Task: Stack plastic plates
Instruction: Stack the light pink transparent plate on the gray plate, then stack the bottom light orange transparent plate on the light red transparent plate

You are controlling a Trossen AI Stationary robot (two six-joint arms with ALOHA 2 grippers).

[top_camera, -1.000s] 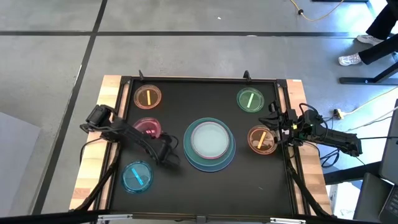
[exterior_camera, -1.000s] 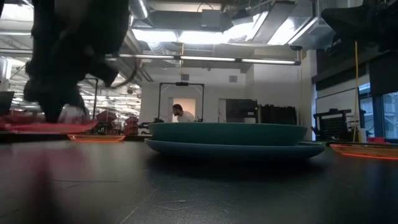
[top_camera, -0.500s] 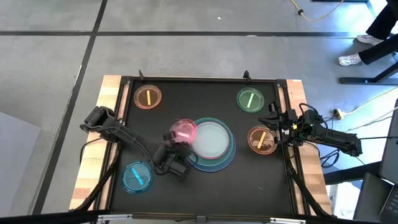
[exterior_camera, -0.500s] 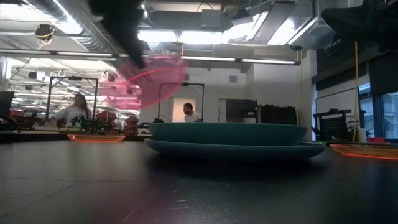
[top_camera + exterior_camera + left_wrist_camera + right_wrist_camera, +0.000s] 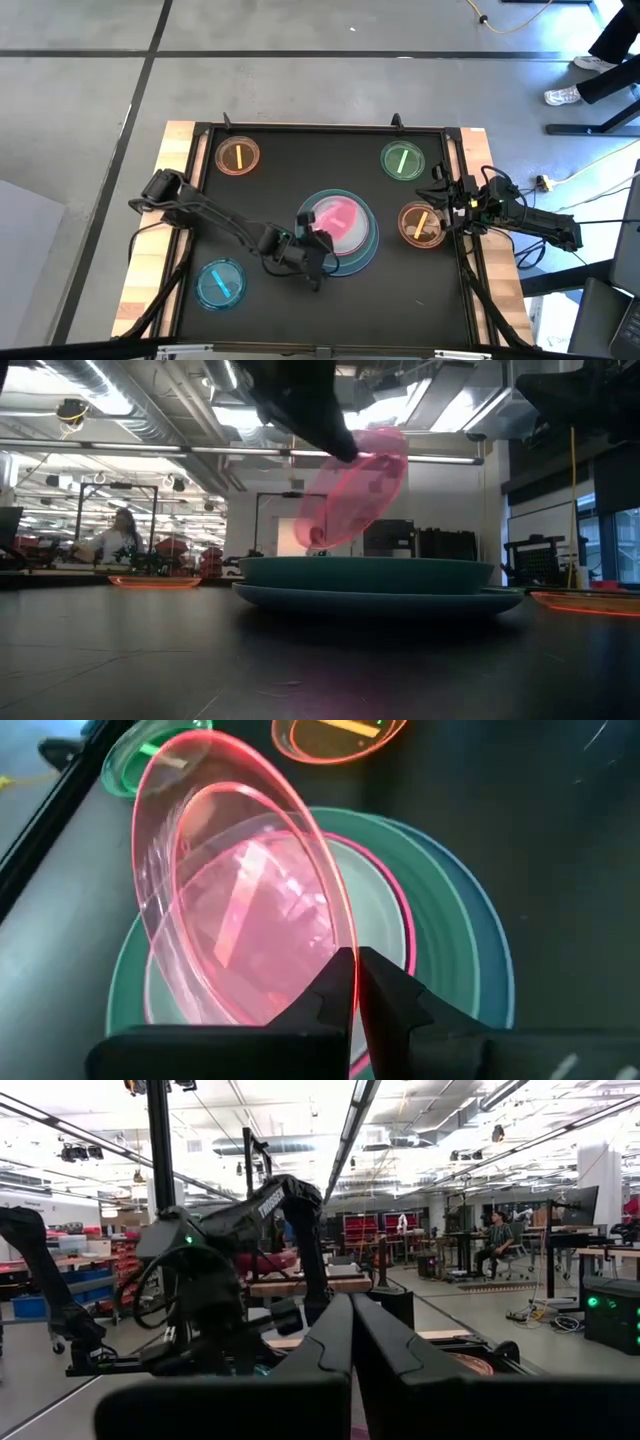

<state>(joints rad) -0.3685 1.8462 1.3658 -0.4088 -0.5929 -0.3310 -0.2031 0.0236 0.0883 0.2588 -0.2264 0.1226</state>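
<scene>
A stack of larger plates (image 5: 362, 247) sits mid-table: light blue lowest, then teal-green, hot pink and pale mint (image 5: 378, 925). My left gripper (image 5: 322, 238) is shut on the small translucent pink plate (image 5: 338, 217), which hangs tilted over that stack (image 5: 365, 585). The small orange (image 5: 238, 157), green (image 5: 402, 160), amber (image 5: 421, 224) and cyan (image 5: 220, 284) plates lie flat on the table. My right gripper (image 5: 440, 197) waits shut at the table's right edge, beside the amber plate. My left gripper (image 5: 355, 970) pinches the pink plate's rim (image 5: 350, 942) between its two fingers, one on the inner side and one on the outer. It comes slanting from the table's near-left side. The plate (image 5: 355, 485) is lifted clear, steeply tilted, its lower edge just above the stack.
The black table top has a raised frame (image 5: 320, 128) and wooden side strips. The four small plates stand around the middle, with bare black surface between them and the stack. People and workbenches show in the room beyond the table.
My left gripper has lifted the pink plate off the table left of the stack and carried it up and to the right. The plate, flat on the table a second ago, now hangs tilted over the stack. The right arm has kept still.
</scene>
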